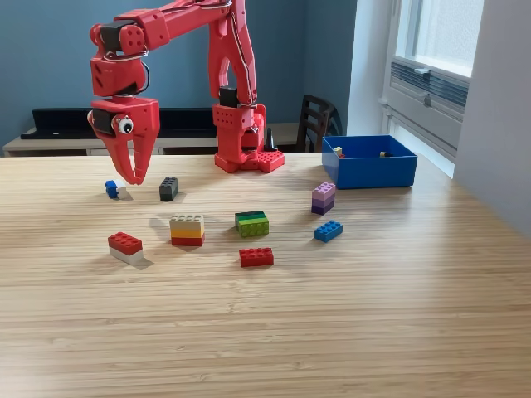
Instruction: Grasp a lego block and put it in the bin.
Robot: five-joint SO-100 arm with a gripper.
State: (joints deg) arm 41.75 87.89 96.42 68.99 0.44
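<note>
My red gripper (133, 176) hangs point down over the table's left part in the exterior view, its two fingers close together with nothing seen between them. Just left of its tips sits a small blue lego block (111, 188); a dark grey block (168, 188) lies just to the right. The blue bin (370, 171) stands at the back right, with small pieces inside. Other blocks lie in front: a red and white one (125, 247), a cream, yellow and red stack (187, 230), a green stack (251, 223), a red block (256, 257), a blue block (328, 231) and a purple stack (323, 198).
The arm's red base (245, 145) stands at the back middle of the wooden table (348, 315). A dark chair (315, 123) is behind the table. A window and white wall are on the right.
</note>
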